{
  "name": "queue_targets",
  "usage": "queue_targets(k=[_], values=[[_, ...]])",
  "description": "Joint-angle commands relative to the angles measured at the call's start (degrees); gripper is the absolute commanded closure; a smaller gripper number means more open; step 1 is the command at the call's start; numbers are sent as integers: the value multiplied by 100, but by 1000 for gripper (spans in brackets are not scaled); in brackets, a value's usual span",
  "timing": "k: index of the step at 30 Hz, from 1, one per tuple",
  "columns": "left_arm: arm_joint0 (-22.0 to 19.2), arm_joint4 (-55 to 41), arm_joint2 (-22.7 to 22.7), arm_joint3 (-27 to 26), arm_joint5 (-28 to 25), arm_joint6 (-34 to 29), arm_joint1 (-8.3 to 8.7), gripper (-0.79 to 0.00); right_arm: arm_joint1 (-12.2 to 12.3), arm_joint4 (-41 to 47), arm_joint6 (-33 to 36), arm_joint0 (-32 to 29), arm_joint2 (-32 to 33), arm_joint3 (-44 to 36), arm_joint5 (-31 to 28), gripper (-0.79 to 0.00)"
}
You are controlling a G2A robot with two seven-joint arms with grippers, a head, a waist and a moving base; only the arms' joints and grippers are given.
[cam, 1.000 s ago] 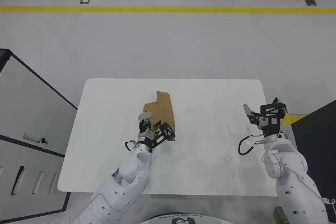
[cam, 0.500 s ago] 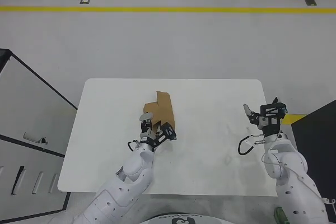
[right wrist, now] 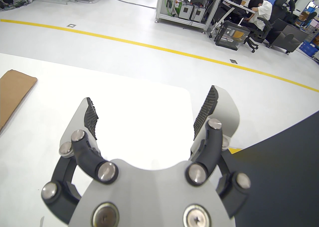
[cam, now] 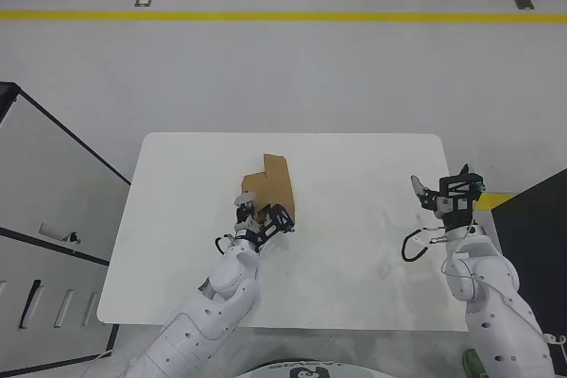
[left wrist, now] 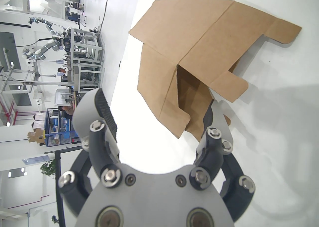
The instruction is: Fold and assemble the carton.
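While my left gripper (left wrist: 155, 103) straddles a flap of the carton (left wrist: 199, 38), jaws wide, one finger beneath it, my right gripper (right wrist: 152, 106) hangs well apart from the carton, jaws wide too.

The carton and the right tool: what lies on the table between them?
Nothing lies there. In the top view, the stretch of white table between the carton and the open right tool is bare.
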Motion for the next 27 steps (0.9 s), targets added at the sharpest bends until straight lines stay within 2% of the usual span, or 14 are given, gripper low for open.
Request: queue_targets(k=[1,2,10,21,26,27], values=[[0,-96,-23,30,23,39,-17,-554,0,0,0,0,0,0,0,-785],[0,-152,-41,45,32,59,-25,-514,0,0,0,0,0,0,0,-785],[-6,-230,-119,184,2,142,-68,-391,0,0,0,0,0,0,0,-785],[7,-374,-208,261,173,233,-139,-342,0,0,0,0,0,0,0,-785],[9,-472,-249,310,240,336,-170,-249,0,0,0,0,0,0,0,-785],[4,-487,-252,321,243,349,-177,-194,0,0,0,0,0,0,0,-785]])
